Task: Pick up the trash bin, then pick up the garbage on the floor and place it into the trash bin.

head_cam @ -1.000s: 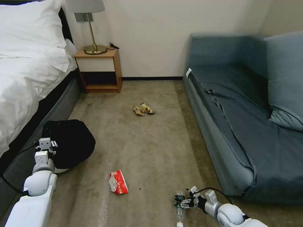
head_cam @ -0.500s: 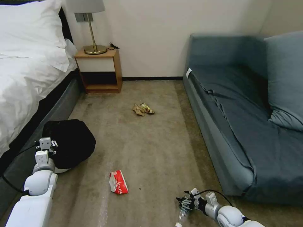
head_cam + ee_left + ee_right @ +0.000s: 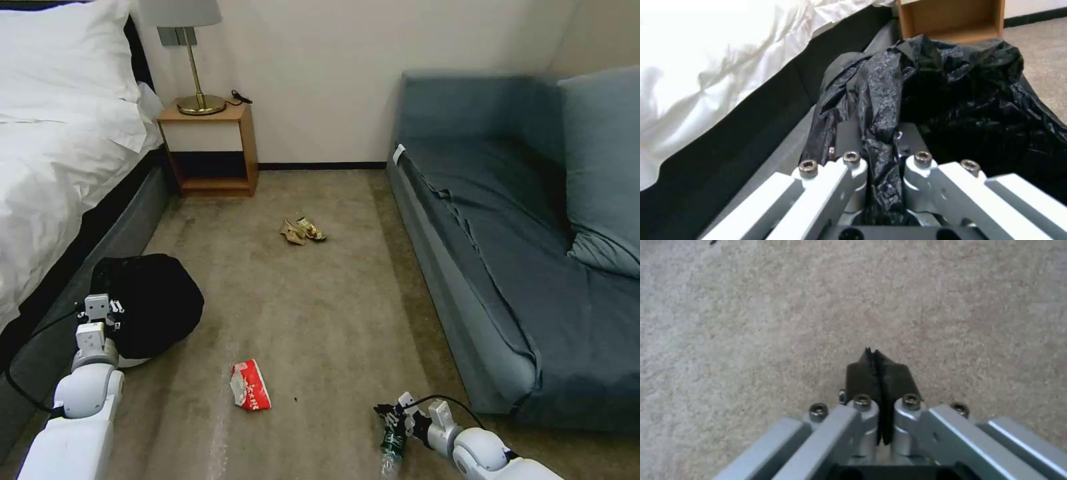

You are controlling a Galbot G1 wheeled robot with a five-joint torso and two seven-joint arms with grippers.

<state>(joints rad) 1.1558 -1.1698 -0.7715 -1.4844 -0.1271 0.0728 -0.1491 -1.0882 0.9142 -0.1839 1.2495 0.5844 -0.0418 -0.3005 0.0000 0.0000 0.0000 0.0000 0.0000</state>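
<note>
Left gripper [image 3: 880,146] sits near left, beside the bed [image 3: 60,133], fingers clenched on a fold of the black bag [image 3: 951,93] at the bin's [image 3: 130,361] rim. Bin stands on the carpet [image 3: 320,300] against the bed frame; only a sliver of its white wall shows under the bag.

Right gripper [image 3: 400,421] is low at near right, just off the sofa [image 3: 507,253]. Wrist view shows its fingers [image 3: 862,380] pressed together with nothing between them. The bottle [image 3: 392,445] lies by the gripper's body, behind the fingertips; it does not look held.

Other litter: red-and-white carton [image 3: 250,385] near centre, wrappers [image 3: 301,230] far centre, well apart from both grippers.

Handling, by judgement:
- Bottle: light, smooth, round, likely to roll or squirt out of a pinch. Take it across the body at the label, not at the cap end.
- Bag: thin and slick; a grip on film alone may slip or pull the liner out, so the rim should be caught with it.
- Carton: crushed, soft, easy pinch on an edge.
</note>
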